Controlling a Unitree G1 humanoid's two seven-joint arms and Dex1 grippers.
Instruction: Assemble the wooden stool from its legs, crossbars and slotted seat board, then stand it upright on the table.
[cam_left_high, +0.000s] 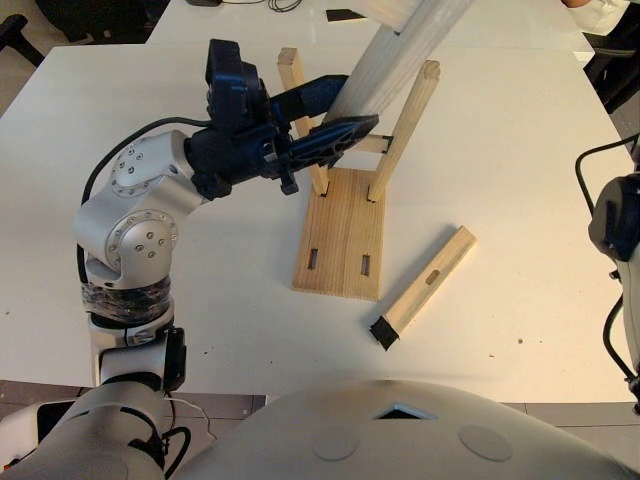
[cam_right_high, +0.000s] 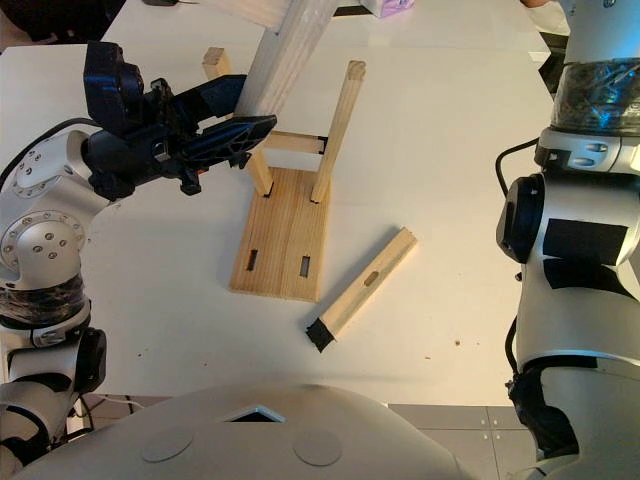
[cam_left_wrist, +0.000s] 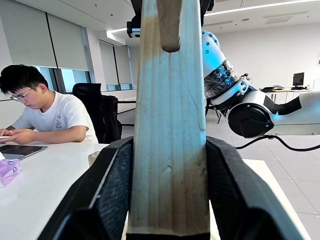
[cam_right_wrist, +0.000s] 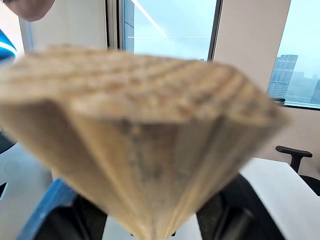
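Note:
The slotted seat board (cam_left_high: 340, 250) lies flat on the white table (cam_left_high: 520, 180). Two legs stand in its far slots, one (cam_left_high: 405, 130) in plain sight, the other (cam_left_high: 292, 68) partly behind my left gripper, and a crossbar (cam_left_high: 377, 144) joins them. My left gripper (cam_left_high: 350, 108) is shut on a third wooden leg (cam_left_high: 400, 50), which slants up and away above the board. Its black fingers (cam_left_wrist: 107, 185) clamp the leg (cam_left_wrist: 170, 125) from both sides. The leg's upper end (cam_right_wrist: 150, 140) sits between the dark fingers (cam_right_wrist: 225, 215) of my raised right gripper (cam_right_wrist: 150, 220).
A loose leg (cam_left_high: 427, 283) with a slot and a black end cap lies on the table right of the board. The near and right parts of the table are bare. A second table (cam_left_high: 480, 20) stands behind, with a small black item (cam_left_high: 345, 15) on it.

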